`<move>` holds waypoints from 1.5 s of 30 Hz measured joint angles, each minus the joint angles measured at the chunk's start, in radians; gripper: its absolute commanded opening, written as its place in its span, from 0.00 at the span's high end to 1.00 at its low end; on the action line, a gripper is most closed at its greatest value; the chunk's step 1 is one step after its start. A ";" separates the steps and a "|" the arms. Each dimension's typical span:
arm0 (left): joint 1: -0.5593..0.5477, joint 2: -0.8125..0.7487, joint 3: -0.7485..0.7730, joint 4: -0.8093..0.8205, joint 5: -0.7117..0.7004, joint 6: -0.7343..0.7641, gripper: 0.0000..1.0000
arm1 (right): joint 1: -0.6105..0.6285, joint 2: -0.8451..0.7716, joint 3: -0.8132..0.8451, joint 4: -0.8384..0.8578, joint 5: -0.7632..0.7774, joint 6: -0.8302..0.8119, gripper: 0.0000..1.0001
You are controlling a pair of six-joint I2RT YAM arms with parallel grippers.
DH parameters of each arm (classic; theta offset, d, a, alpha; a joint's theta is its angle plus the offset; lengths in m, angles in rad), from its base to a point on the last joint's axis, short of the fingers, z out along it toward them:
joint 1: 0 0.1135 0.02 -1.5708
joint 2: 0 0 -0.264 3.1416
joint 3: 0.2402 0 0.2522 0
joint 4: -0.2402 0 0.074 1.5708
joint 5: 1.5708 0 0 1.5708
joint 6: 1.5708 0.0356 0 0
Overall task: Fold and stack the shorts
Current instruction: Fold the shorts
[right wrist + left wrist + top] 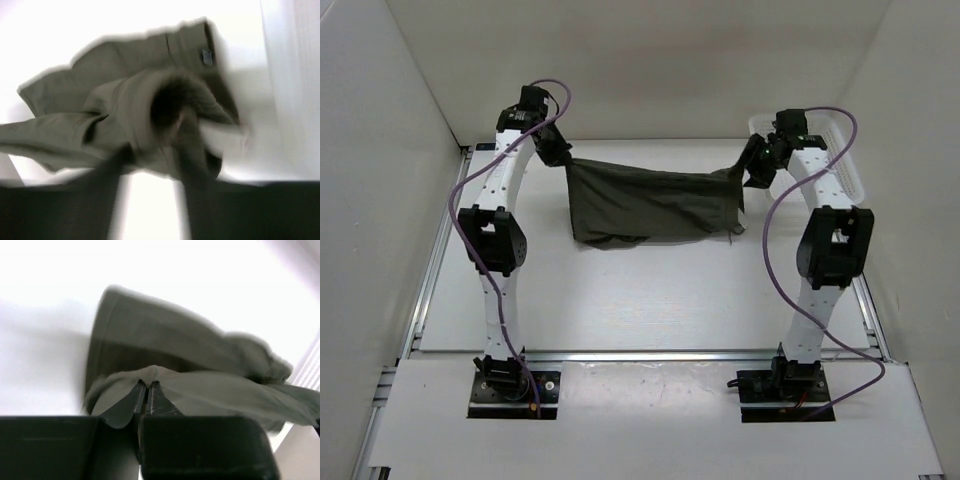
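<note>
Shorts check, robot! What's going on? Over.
Left gripper pinching a top corner, right gripper open at the other end. Shorts hang stretched between. White basket near right arm.

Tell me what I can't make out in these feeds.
- Right wrist view: motion blur smears the right end effector; whether its open fingers touch the shorts is unreadable.
- Top view: the right arm covers part of the white basket; contents unknown.
- Left wrist view: the left end effector hides the shorts beneath it.
</note>
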 measured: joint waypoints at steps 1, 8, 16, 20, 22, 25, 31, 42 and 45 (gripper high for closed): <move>0.003 0.060 0.088 0.002 0.006 0.009 0.67 | 0.000 0.045 0.060 -0.001 -0.002 0.000 0.25; 0.030 0.291 0.265 0.060 0.026 0.043 0.18 | 0.017 0.142 0.196 0.017 -0.006 0.004 0.10; 0.036 -0.039 -0.298 0.097 -0.010 0.077 0.30 | 0.071 -0.252 -0.321 0.089 0.021 -0.002 0.27; 0.027 -0.241 -0.542 0.153 0.039 0.088 0.09 | 0.063 -0.308 -0.448 0.114 0.024 0.002 0.15; 0.011 -0.278 -0.621 0.172 0.070 0.087 0.01 | 0.061 -0.291 -0.470 0.119 0.019 0.008 0.07; -0.015 -0.246 -0.698 0.217 0.101 0.082 0.01 | 0.061 -0.241 -0.467 0.138 0.012 0.012 0.02; -0.033 -0.130 -0.727 0.256 0.111 0.079 0.01 | 0.061 -0.082 -0.386 0.157 0.013 0.010 0.01; -0.030 -0.103 -0.745 0.301 0.121 0.080 0.33 | 0.063 0.051 -0.286 0.197 0.051 0.018 0.41; -0.030 -0.109 -0.762 0.307 0.120 0.075 0.64 | 0.064 0.058 -0.285 0.221 0.061 0.027 0.70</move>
